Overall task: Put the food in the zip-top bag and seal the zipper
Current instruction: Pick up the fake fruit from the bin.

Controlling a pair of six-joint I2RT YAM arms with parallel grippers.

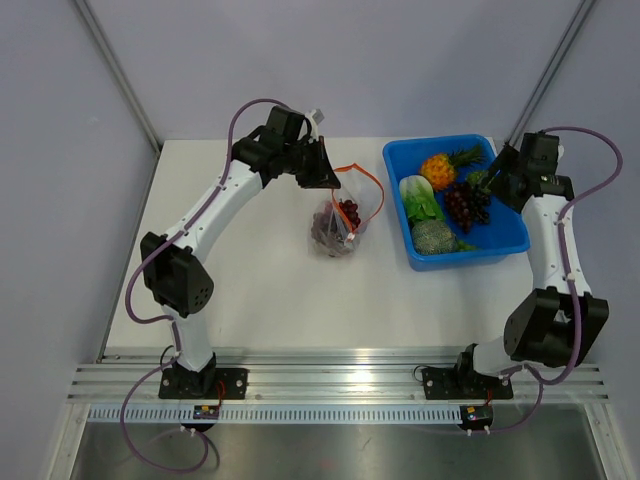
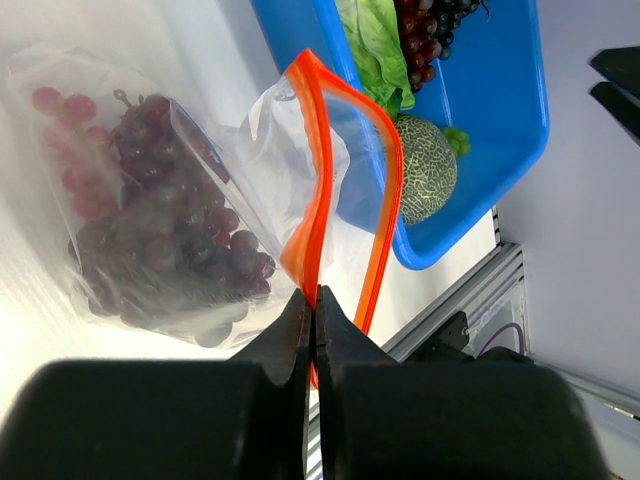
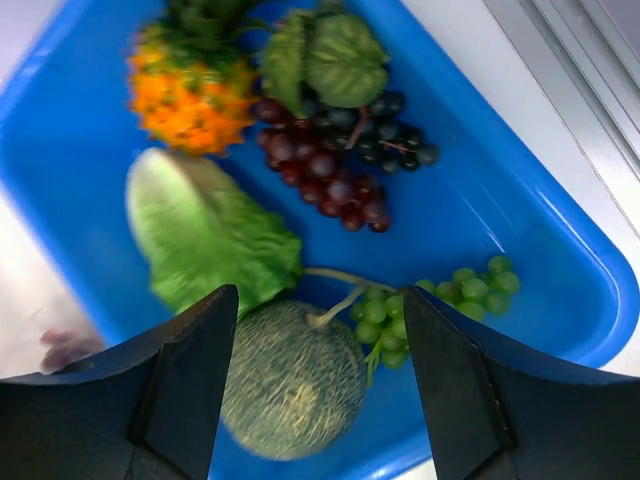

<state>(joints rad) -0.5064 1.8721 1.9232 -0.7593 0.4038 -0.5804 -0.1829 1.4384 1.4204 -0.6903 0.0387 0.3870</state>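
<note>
The clear zip-top bag (image 1: 340,222) lies mid-table with a red grape bunch (image 2: 160,220) inside. Its orange-red zipper (image 2: 318,170) stands open in a loop. My left gripper (image 2: 316,300) is shut on the zipper strip at one end of the mouth, and shows in the top view (image 1: 322,172). My right gripper (image 3: 318,340) is open and empty above the blue bin (image 1: 510,240), over a green netted melon (image 3: 290,380) and green grapes (image 3: 440,305). Dark purple grapes (image 3: 340,160), a lettuce leaf (image 3: 205,235) and an orange pineapple (image 3: 190,85) also lie in the bin.
The blue bin's walls (image 3: 560,250) are lower than the right gripper. White table (image 1: 260,290) extends in front of the bag. Aluminium rails (image 1: 340,385) run along the near edge. Grey walls enclose the back and sides.
</note>
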